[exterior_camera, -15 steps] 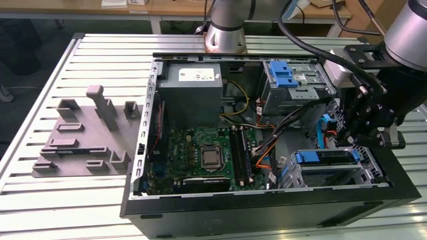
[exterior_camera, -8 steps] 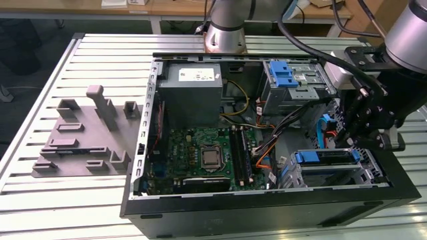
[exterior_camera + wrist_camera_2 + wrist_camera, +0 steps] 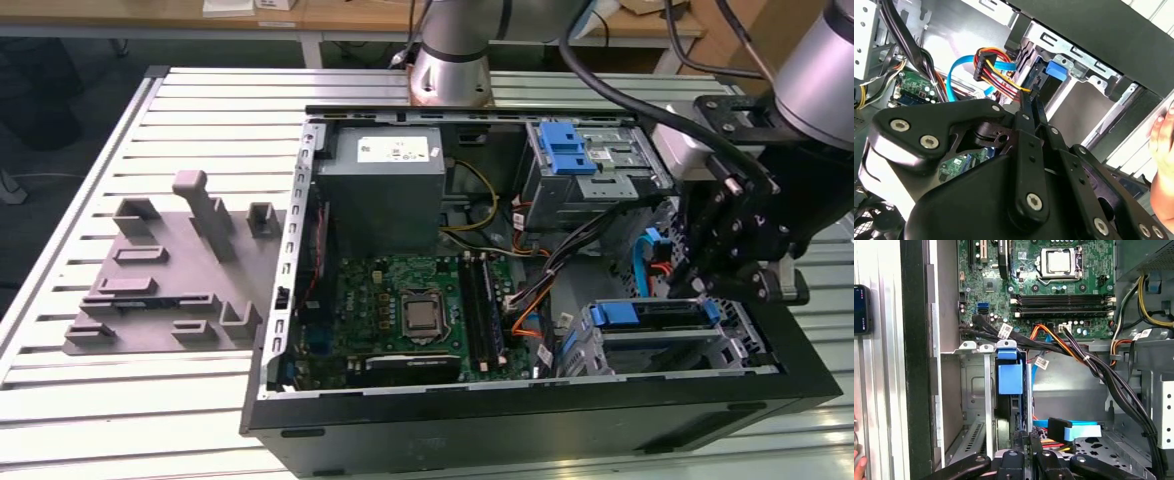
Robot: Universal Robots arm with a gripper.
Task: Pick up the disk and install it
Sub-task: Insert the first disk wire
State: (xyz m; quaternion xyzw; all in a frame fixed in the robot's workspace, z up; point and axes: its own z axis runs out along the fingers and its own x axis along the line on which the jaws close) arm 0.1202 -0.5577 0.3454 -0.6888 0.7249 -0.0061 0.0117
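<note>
Gripper (image 3: 725,283) fingers together, inside computer case (image 3: 534,410), beside drive cage (image 3: 667,335)

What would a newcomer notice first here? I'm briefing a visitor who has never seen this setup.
First, the open computer case lying on the slatted table, its green motherboard with the processor exposed in the middle. Then the black gripper reaching down at the exterior view's right, over the drive cage with its blue latch.

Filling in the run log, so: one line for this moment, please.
gripper: shut, tips beside drive cage | disk: in drive cage slot, blue bracket showing | case: open
</note>
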